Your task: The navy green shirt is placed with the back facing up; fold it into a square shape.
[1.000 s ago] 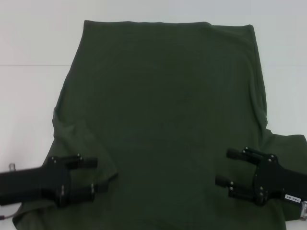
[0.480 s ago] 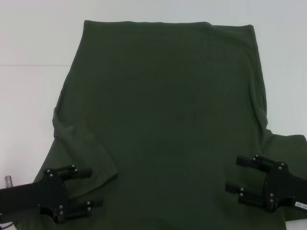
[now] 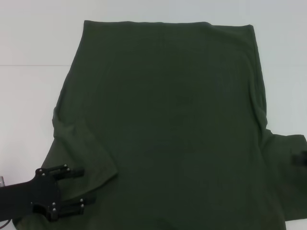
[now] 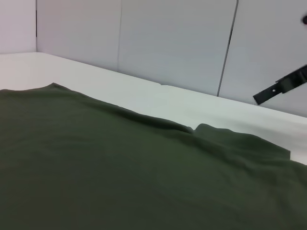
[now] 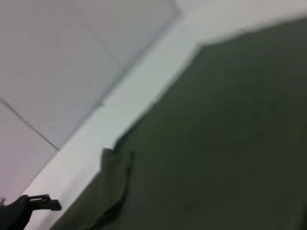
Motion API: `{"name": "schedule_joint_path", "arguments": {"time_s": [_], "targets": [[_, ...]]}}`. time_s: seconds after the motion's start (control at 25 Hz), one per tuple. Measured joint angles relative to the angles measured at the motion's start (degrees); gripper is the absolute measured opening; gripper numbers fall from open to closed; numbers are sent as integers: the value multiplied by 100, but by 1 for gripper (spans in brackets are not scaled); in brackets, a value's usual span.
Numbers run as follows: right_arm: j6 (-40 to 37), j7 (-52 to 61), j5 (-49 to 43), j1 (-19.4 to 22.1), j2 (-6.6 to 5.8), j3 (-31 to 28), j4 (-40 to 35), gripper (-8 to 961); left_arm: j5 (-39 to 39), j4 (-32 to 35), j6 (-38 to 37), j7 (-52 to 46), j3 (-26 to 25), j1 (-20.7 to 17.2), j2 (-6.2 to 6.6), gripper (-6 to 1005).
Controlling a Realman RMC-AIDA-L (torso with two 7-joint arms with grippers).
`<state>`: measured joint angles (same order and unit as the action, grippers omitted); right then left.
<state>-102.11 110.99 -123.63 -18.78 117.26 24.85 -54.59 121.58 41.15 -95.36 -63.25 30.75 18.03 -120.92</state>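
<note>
The navy green shirt [image 3: 168, 120] lies flat on the white table [image 3: 33, 96] with its plain back up, hem at the far side and sleeves toward me. My left gripper [image 3: 88, 187] is open at the near left, hovering over the left sleeve [image 3: 81, 153] with nothing between its fingers. Only a dark sliver of my right gripper [image 3: 302, 159] shows at the right edge, beside the right sleeve [image 3: 288, 148]. In the left wrist view the shirt [image 4: 120, 167] fills the foreground, and the right gripper [image 4: 283, 86] is far off above the table. The right wrist view shows the shirt [image 5: 216, 143] and the left gripper [image 5: 29, 206].
White tabletop surrounds the shirt on the left, right and far sides. Pale wall panels [image 4: 168, 43] stand behind the table. No other objects show.
The right arm drew back from the shirt. The left gripper slid toward the near left corner, and the right gripper moved right until almost out of the head view.
</note>
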Motion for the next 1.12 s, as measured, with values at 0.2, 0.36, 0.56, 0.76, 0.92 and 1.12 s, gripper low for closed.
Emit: {"name": "schedule_joint_path", "arguments": {"time_s": [0.2, 0.36, 0.56, 0.76, 0.92, 1.12], "targets": [[-521, 2313, -908, -339, -442, -42, -561, 817, 10, -1, -6, -31, 25, 30, 1, 733], [-395, 3234, -1597, -498, -694, -73, -601, 813, 13, 3, -9, -34, 44, 46, 5, 732], [-219, 3547, -2654, -817, -809, -50, -560, 810, 15, 47, 5, -33, 49, 51, 1, 732], [74, 3575, -3189, -1157, -748, 128, -252, 808, 15, 40, 96, -13, 50, 41, -10, 732], [301, 3557, -3214, -1303, -735, 295, 113, 806, 15, 45, 96, -12, 18, 7, -9, 733], [587, 3575, -3225, -1346, -715, 555, 269, 804, 15, 63, 68, -19, 10, -10, 3, 733]]}}
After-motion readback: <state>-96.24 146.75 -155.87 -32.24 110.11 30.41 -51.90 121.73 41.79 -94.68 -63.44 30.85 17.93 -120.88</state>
